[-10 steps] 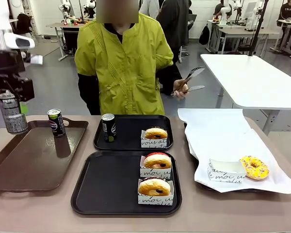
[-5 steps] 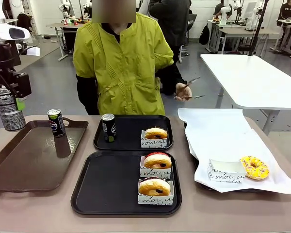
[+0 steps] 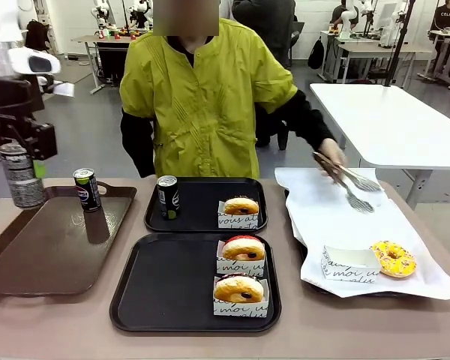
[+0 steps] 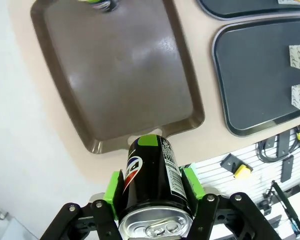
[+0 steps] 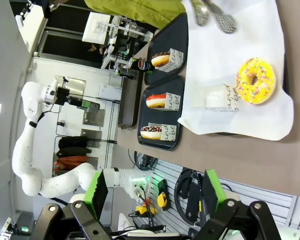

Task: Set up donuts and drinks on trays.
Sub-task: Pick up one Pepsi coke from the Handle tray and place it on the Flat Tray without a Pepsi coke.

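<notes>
**Third can held in the air at the left while the tongs reach the paper**

The left gripper [image 4: 152,190] has its green pads clamped on the sides of a black soda can [image 4: 151,172]. The can is upright and off the surface at the left end of the table, by the outer edge of the brown tray [image 3: 45,247]. A second can [image 3: 86,189] stands at that tray's far side. A third [image 3: 167,196] stands in the left corner of the far black tray [image 3: 202,202], well apart from a chocolate donut [image 3: 241,205] in its sleeve. The near black tray [image 3: 165,281] carries a red-glazed donut [image 3: 243,249] and a brown one [image 3: 238,289], both on its right side and one behind the other. On the white paper [image 3: 337,214] to the right lie a yellow donut [image 3: 394,258] and, just beside it, an empty sleeve [image 3: 349,264].

The right gripper [image 5: 155,192] has its fingers spread wide with nothing between them.

The tabletop [image 3: 60,326] is tan and matte. Behind it are a grey floor, a white table [image 3: 390,124] and more workbenches farther off.

A second ago the person's hand [image 3: 331,154] held the tongs [image 3: 351,186] up beside the body; now they are stretched out over the far end of the paper. The held can has barely shifted, and the trays' contents lie as before.
</notes>
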### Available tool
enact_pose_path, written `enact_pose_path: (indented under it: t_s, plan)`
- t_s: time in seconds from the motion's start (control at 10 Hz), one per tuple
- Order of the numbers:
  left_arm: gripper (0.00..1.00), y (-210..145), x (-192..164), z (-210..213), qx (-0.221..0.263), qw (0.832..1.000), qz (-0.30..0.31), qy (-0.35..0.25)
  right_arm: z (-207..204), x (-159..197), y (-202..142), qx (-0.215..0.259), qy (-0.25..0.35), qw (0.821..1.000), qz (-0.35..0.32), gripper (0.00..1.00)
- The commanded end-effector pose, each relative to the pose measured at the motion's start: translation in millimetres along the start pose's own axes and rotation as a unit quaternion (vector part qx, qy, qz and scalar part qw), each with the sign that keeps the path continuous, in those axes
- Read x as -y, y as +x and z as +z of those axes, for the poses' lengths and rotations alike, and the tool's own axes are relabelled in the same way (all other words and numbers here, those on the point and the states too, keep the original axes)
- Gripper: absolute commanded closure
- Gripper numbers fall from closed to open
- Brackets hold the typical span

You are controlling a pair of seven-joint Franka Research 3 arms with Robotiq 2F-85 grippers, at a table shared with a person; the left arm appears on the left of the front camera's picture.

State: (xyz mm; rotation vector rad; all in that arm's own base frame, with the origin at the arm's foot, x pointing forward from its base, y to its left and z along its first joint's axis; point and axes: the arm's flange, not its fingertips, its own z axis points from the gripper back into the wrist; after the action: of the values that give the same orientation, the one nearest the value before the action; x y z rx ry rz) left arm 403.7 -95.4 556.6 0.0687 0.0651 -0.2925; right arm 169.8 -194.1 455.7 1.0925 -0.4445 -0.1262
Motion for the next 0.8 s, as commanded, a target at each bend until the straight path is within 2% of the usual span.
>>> enact_pose_path:
  t_s: [0.0,0.3,0.5,0.7]
  plan:
    - [0.41,3,53,-9,0.026,0.998,-0.056,0.019,0,0,0,0.0,0.006,1.0,0.006,0.0]
    - [0.41,21,130,-5,0.036,0.988,-0.152,0.01,0,0,0,0.0,0.006,1.0,0.006,0.0]
    - [0.41,52,172,-9,0.034,0.981,-0.191,0.01,0,0,0,0.0,0.006,1.0,0.006,0.0]
    - [0.41,85,199,-25,0.047,0.973,-0.226,0.002,0,0,0,0.0,0.006,1.0,0.006,0.0]
